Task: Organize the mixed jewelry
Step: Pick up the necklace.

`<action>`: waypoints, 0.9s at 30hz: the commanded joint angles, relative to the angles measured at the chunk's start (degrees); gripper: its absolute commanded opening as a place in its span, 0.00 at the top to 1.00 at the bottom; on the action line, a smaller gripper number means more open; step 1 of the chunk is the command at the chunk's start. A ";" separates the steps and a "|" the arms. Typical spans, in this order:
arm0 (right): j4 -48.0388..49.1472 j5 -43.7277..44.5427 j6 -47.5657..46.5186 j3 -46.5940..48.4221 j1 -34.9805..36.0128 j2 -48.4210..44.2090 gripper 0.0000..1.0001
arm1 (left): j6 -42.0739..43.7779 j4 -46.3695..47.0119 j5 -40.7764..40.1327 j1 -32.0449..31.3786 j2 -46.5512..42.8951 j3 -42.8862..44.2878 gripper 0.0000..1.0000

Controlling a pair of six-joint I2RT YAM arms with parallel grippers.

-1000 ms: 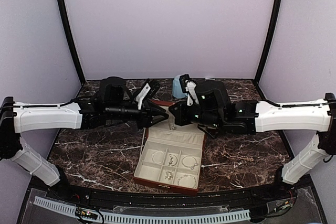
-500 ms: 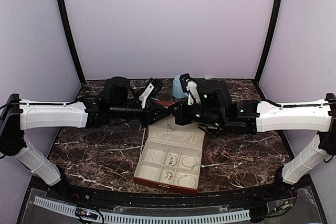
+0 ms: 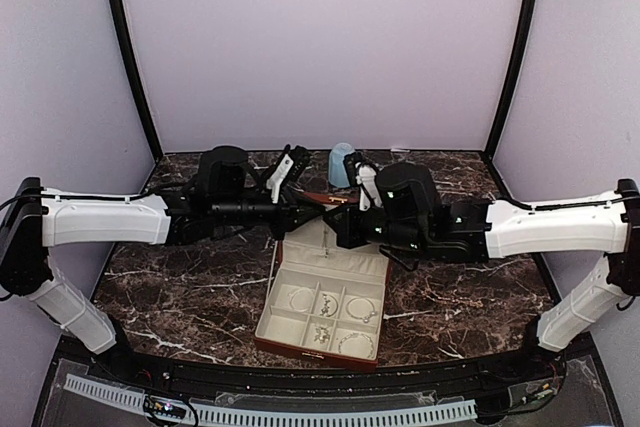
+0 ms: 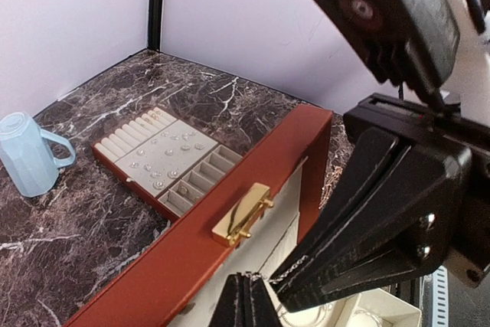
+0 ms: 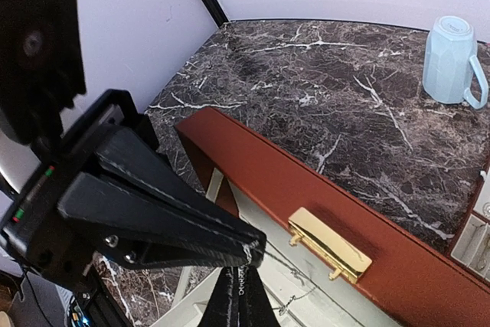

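Both closed: left tool (image 4: pixel 243 296), right tool (image 5: pixel 237 296), tips meeting just above lid (image 4: pixel 176 254) of box (image 3: pixel 315 355), seemingly pinching one thin chain (image 4: pixel 285 269). We hold chain taut, lower slowly into free compartment, avoid clasp (image 4: pixel 241 220).

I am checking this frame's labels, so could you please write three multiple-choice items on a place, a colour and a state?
1. The mug stands: A inside the box; B beyond the box, farther back; C in front of the box.
2. The box's clasp is: A gold; B black; C blue.
3. The right gripper is: A wide open; B shut on the thin chain; C shut on the mug.
B: the top view shows it behind the box. A: it glints gold. B: its tips pinch the chain.
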 commanded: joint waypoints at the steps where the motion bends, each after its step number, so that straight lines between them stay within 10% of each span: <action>1: 4.49 0.33 1.15 -3.35 -0.64 -1.76 1.00 | -1.20 2.96 -2.11 -0.36 -2.36 -1.39 1.00; 11: 14.10 -0.39 0.45 -10.68 -0.62 -3.30 0.81 | -1.34 2.56 -1.04 -0.38 -2.19 -1.53 1.00; 27: 23.23 5.43 -1.28 -14.97 2.19 2.65 0.79 | -1.02 2.17 -0.72 -0.38 -2.58 -1.63 1.00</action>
